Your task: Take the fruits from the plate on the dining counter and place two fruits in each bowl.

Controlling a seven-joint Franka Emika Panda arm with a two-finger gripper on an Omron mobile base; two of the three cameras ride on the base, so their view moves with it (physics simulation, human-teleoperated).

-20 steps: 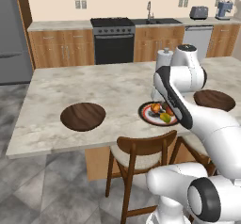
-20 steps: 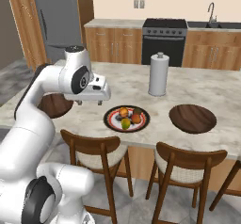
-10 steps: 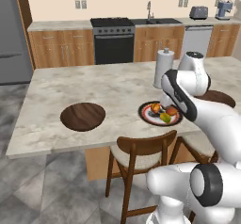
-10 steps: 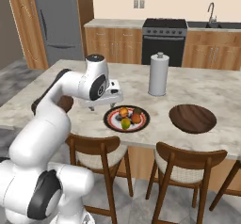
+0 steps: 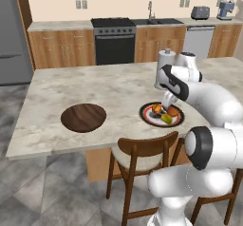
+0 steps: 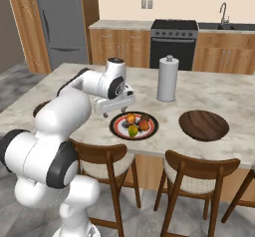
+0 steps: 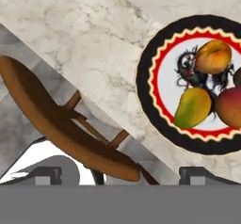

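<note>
You will find no readable text, label, brand, number or sign anywhere in these views. The nearest thing to a marking is the dark pattern at the centre of the plate (image 7: 197,72), inside its red zigzag ring, and it forms no letters or digits you could read. The oven (image 5: 114,41) and the small appliances on the worktop to the right of it are too small for any lettering on them to be made out.
</note>
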